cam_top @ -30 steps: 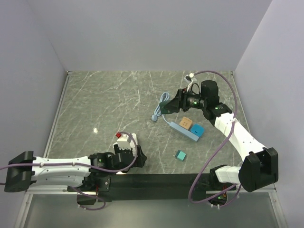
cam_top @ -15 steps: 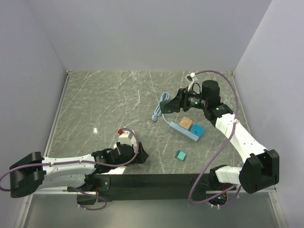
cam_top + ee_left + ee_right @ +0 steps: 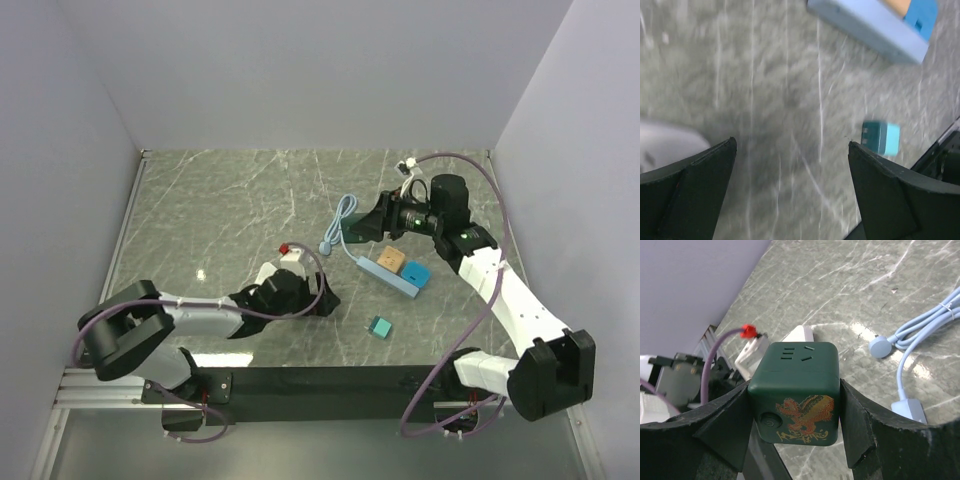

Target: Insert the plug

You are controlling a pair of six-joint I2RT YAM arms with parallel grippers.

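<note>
Grey-green stone surface (image 3: 220, 210) with white veins. Right of centre lies a pale blue power strip (image 3: 397, 285), set diagonally, with a tan block (image 3: 391, 259) and a blue block (image 3: 415, 272) seated on it. Its cable (image 3: 345, 212) loops toward the rear and ends in a round disc (image 3: 325, 248). A teal plug (image 3: 379, 326) lies alone nearer the front edge, apart from the strip.

green cube (image 3: 794, 390) with orange dragon, pale blue strip (image 3: 860, 22), teal plug (image 3: 880, 137), grey-veined table (image 3: 220, 210)
</note>
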